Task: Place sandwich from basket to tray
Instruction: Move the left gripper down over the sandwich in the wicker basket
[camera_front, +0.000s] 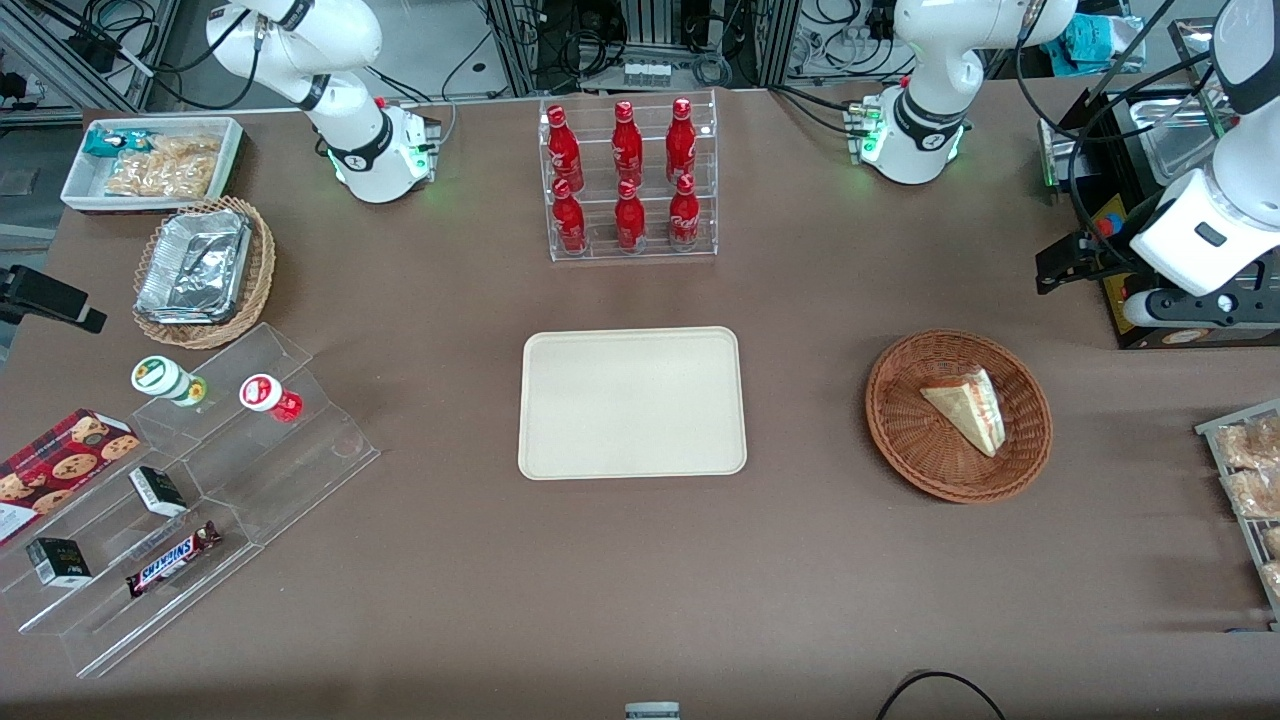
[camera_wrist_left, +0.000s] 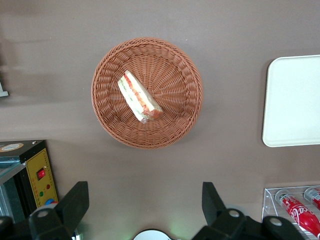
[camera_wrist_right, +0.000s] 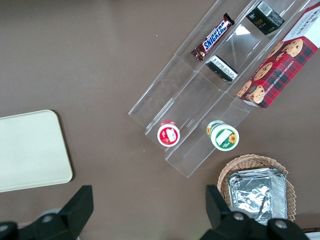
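sandwich (camera_front: 966, 408): lying flat in the basket (camera_front: 905, 440), a little off its middle, filling edge turned toward the working arm's end of the table; untouched.
basket: sits on the brown table (camera_front: 800, 580), well apart from the tray (camera_front: 631, 402), with bare cloth between them.
tray: flat, nothing on it, in front of the rack of red bottles (camera_front: 628, 170) and nearer the front camera than it.
gripper (camera_wrist_left: 145, 212): held high, well above the table and off to the side of the basket rather than over it; fingers (camera_wrist_left: 75, 204) spread wide, holding nothing.
risk, the wrap: clear film looks slick to me, so a pinch on the flat faces could slide off on the lift.
risk, the bread: soft wedge; too hard a squeeze would likely crush it or push the filling out.
risk, the basket: light wicker with a raised rim; a finger coming down on the weave could tip or drag it, and a snagged wrap might lift the basket too.
risk, alignment: the wedge lies at a slant, so jaws not turned to match could catch only a corner.
risk, the carry: a loose hold could drop it on the cloth short of the tray.
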